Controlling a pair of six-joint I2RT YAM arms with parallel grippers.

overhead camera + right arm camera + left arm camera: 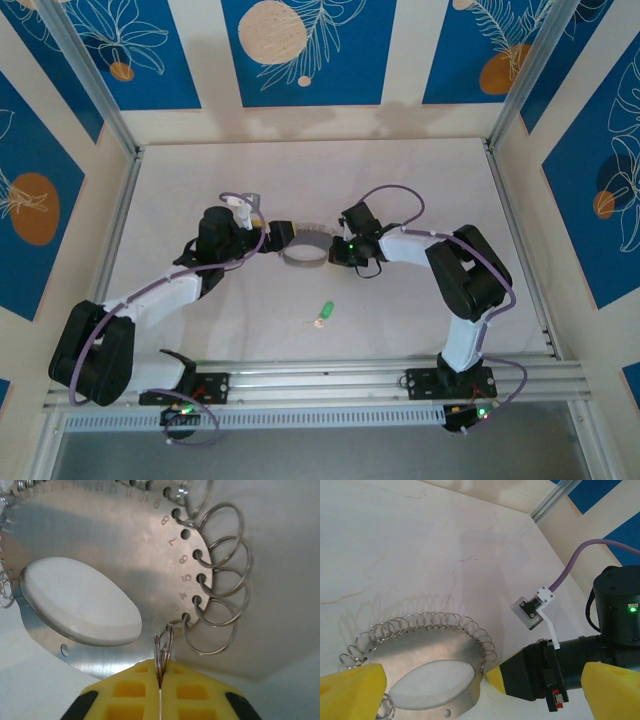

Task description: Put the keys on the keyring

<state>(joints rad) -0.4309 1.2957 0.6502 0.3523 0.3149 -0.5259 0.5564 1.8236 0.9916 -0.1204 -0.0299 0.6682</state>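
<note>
The keyring (303,250) is a flat oval metal plate (100,535) with a big oval hole and several wire rings (425,622) threaded through numbered holes along its rim. My right gripper (160,680) is shut on one ring (163,647) at the plate's edge, and its yellow tip (495,677) touches the plate (420,650). My left gripper (484,682) stands open, its yellow fingers (355,687) wide apart on either side of the plate. The key (324,311), green-headed with a pale shank, lies alone on the table nearer the arm bases.
The white table (420,190) is enclosed by an aluminium frame (120,230) and blue-patterned walls. A rail (330,375) runs along the near edge by the arm bases. The right arm's purple cable (570,565) and wrist camera (530,612) hang beside the plate.
</note>
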